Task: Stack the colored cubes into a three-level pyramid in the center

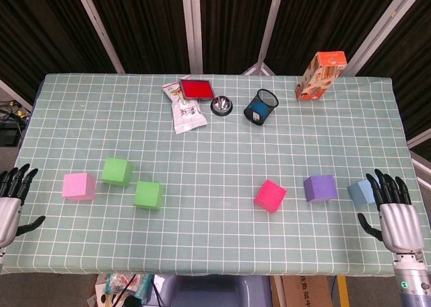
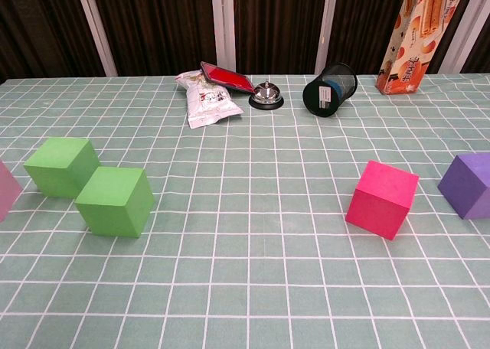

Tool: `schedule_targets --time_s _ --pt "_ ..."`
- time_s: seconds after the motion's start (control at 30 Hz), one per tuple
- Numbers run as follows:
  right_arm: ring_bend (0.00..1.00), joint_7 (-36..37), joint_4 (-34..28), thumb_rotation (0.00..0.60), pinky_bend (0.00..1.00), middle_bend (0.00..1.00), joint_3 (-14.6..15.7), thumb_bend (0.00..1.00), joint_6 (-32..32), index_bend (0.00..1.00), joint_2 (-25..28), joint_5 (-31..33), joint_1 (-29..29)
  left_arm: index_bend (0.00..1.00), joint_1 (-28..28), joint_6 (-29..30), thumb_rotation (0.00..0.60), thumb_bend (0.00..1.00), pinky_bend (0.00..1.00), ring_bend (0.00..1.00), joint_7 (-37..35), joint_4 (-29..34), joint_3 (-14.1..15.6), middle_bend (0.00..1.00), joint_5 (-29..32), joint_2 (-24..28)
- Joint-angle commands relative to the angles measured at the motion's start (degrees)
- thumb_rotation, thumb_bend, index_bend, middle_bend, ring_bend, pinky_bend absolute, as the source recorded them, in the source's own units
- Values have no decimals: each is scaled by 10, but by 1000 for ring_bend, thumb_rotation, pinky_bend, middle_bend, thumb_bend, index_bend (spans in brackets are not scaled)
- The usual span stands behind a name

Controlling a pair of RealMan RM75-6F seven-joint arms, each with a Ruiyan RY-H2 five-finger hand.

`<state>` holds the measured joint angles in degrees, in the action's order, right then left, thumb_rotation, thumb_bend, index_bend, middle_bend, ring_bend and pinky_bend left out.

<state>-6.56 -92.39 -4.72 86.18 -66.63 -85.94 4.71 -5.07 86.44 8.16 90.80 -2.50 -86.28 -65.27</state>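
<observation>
Currently, six cubes are sitting apart on the green checked tablecloth (image 1: 215, 246), none stacked on another. On the left side a light pink cube (image 1: 79, 186) is lying nearest the edge, with one green cube (image 1: 116, 171) just beside it and a second green cube (image 1: 148, 194) a little nearer the front; in the chest view these two green cubes are nearly touching at a corner. On the right side a hot pink cube (image 1: 270, 196) is resting closest to the middle, a purple cube (image 1: 319, 188) is sitting to its right, and a light blue cube (image 1: 361, 192) is lying farther right still. The right hand (image 1: 396, 216) is hovering at the table's right front edge with its fingers spread upward and holding nothing, its fingertips just beside the light blue cube. The left hand (image 1: 9, 202) is showing only partly at the left edge, fingers apart and empty, near the light pink cube but not touching it. Along the far side a snack packet (image 1: 186, 112), a red pad (image 1: 197, 89), a call bell (image 1: 221, 106), a tipped mesh pen cup (image 1: 261, 107) and an orange box (image 1: 320, 75) are standing in a loose row.
</observation>
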Motion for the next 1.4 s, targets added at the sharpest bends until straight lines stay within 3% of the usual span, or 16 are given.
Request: schedule_targets --time_s 0.03,0.97,1.2,1.4 --pt "0 1 -2 600 0 0 0 339 2 0 0 0 -1 0 1 1 600 25 34 0 -1 0 1 0 -1 0" --pt "0 31 -15 600 0 0 -10 339 -13 0 10 35 -2 0 -11 -32 600 25 35 0 5 28 -6 0 29 1" --pt "0 39 -20 600 0 0 -14 340 -25 0 12 50 0 0 -54 -84 600 35 38 0 76 103 -30 12 60 7" --pt "0 44 -23 600 0 0 -19 339 -32 0 13 63 2 0 -119 -159 600 63 83 32 149 157 -55 148 97 -4"
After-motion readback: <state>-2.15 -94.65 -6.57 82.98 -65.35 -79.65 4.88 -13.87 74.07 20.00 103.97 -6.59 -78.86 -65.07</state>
